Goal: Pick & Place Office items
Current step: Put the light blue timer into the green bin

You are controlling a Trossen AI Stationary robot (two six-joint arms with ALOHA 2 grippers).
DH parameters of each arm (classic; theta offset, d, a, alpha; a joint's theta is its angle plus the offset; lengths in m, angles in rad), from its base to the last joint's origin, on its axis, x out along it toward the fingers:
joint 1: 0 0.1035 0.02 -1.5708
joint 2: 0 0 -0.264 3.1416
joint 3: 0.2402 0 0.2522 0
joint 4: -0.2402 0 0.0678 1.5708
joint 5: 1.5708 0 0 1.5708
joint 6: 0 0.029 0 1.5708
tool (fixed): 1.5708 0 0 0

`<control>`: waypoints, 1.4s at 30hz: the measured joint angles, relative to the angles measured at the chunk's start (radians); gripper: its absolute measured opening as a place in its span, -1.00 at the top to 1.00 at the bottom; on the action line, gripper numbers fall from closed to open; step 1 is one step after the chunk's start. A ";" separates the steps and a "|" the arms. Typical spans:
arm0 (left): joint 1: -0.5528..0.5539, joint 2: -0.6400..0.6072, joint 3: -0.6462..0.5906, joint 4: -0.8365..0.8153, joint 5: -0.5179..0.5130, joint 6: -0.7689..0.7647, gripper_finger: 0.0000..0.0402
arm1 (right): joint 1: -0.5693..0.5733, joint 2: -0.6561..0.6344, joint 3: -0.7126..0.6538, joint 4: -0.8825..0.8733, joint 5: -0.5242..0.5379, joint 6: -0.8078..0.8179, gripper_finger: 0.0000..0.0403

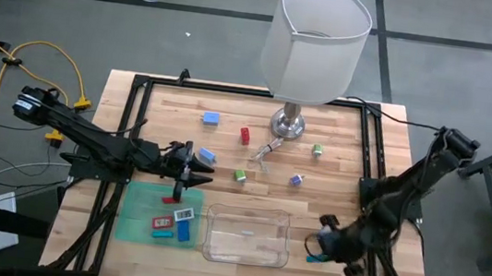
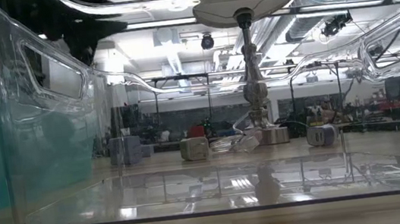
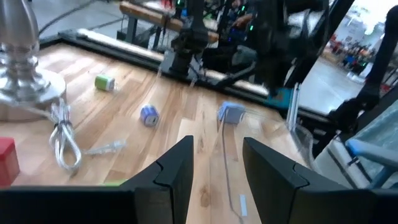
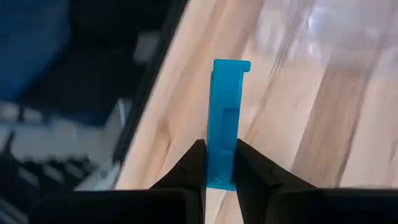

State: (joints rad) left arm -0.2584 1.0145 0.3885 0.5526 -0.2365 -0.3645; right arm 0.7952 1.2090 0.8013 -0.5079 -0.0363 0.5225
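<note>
My right gripper (image 1: 319, 247) hovers over the table's near right, just right of the clear tray (image 1: 249, 215), and is shut on a blue stick-shaped office item (image 4: 224, 112). My left gripper (image 1: 194, 166) stands open above the far edge of the green bin (image 1: 135, 214), with nothing between its fingers (image 3: 214, 168). Several office items lie in the bin, among them a blue one (image 1: 183, 231) and a red one (image 1: 170, 201). Others lie on the wood: blue (image 1: 211, 116), red (image 1: 245, 135), green (image 1: 317, 150), purple (image 1: 296, 179). My right gripper pinches the blue stick's near end (image 4: 222, 163) between its two fingers. The fingers lie along the stick, which juts out past the fingertips. They slant down toward the table. The stick is lifted clear of the wood.
A lamp with a white shade (image 1: 318, 39) and silver base (image 1: 289, 124) stands at the table's far middle, its cable (image 1: 263, 154) coiled beside it. A black frame (image 1: 370, 152) borders the table. A further blue piece (image 1: 208, 155) lies just beyond my left gripper.
</note>
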 joint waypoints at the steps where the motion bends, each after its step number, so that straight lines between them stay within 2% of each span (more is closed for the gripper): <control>1: 0.000 0.011 0.000 0.002 0.000 0.000 0.33 | -0.031 -0.009 0.000 0.029 -0.011 -0.014 0.77; 4: 0.000 0.044 0.009 0.034 0.035 0.000 0.33 | -0.125 -0.016 0.026 0.090 -0.052 -0.079 0.77; 9: 0.010 0.090 0.072 0.039 0.147 0.072 0.33 | -0.281 0.011 0.140 0.101 -0.046 -0.194 0.76; 17: 0.011 0.165 0.173 0.076 0.156 0.303 0.33 | -0.464 0.058 0.223 0.158 -0.042 -0.338 0.76; 22: 0.014 0.212 0.183 0.230 0.155 0.348 0.33 | -0.503 0.064 0.223 0.235 -0.021 -0.443 0.77; 26: 0.014 0.237 0.182 0.288 0.151 0.351 0.33 | -0.517 0.068 0.223 0.300 0.019 -0.506 0.77; 34: 0.016 0.269 0.182 0.337 0.103 0.446 0.33 | -0.567 0.119 0.223 0.469 0.055 -0.573 0.77; 42: 0.049 0.278 0.182 0.365 0.103 0.439 0.33 | -0.596 0.167 0.222 0.543 0.056 -0.637 0.77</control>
State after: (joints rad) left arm -0.2093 1.2930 0.5701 0.9171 -0.1331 0.0746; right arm 0.1993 1.3762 1.0231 0.0355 0.0197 -0.1145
